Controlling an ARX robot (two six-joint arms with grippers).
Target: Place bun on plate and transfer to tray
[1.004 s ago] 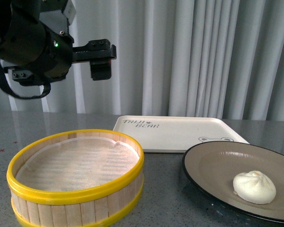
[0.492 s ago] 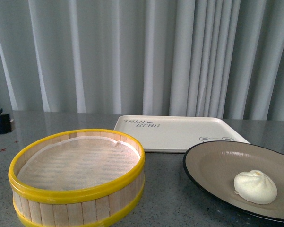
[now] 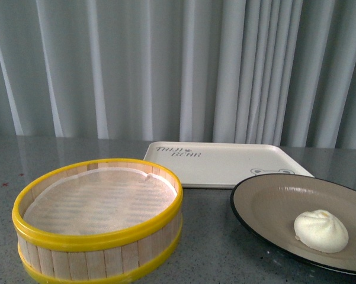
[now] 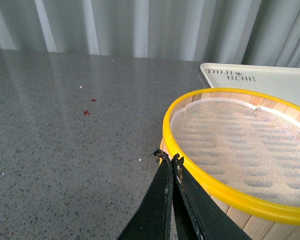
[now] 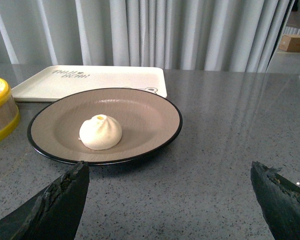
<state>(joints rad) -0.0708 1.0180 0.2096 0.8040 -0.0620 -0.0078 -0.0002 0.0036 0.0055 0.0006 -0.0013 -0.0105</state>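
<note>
Withdrew left pincer [image 4: 170,161], closed, empty. Left bun [image 3: 321,230] on plate [image 3: 266,201]. Now needs wide-open, empty right pincer [image 5: 169,172] to carry plate to tray [image 3: 225,165] behind.

The dark grey, speckled, stone-look table [image 3: 207,236] carries three things directly. At the left front stands a round wooden steamer basket [image 3: 100,260] with slatted sides and bright yellow rims. Behind it and to the right lies a flat, rectangular, cream-white plastic tray [image 3: 225,168] with rounded corners, grey lettering and a small bear drawing. At the right front sits a large, round, shallow beige plate [image 3: 266,204] with a black rim. Its far edge comes right up to the tray's near rim, but whether they touch cannot be told. Bare table separates basket and plate. Two small red marks [image 4: 86,112] dot the surface left of the basket.
</note>
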